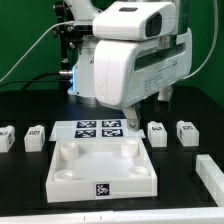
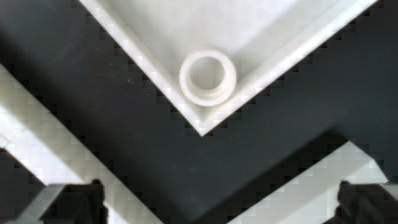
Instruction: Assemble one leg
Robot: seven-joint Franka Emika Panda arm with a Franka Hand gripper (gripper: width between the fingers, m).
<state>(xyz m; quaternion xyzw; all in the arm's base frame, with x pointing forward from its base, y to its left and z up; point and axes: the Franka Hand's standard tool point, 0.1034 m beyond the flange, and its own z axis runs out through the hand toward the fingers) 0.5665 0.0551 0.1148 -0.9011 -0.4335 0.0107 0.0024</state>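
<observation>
Exterior view: the white robot arm [image 1: 130, 55] hangs over the back of the black table [image 1: 30, 200], both fingers showing below the hand in this camera. A large white square plastic tray with round corner sockets [image 1: 70, 183] lies in the middle of the table, just in front of the marker board [image 1: 100, 128]. Four small white plastic blocky legs, each with a black-and-white square tag on its face, sit in a row on the table beside the marker board: the far-left leg [image 1: 5, 138], cut off by the frame edge, and the inner left leg [image 1: 35, 137] on the exterior view's left; the inner right leg [image 1: 157, 131] and the far-right leg [image 1: 187, 131] on the exterior view's right. All four lie apart from the tray, and none sits in a socket. Another white part [image 1: 210, 172] lies at the exterior view's right edge; its kind cannot be told. Wrist view: one corner of the tray [image 2: 160, 30] with its raised round socket [image 2: 185, 82] lies ahead of the camera. The dark fingers [image 2: 68, 205] stand spread wide apart, with nothing held between them.
</observation>
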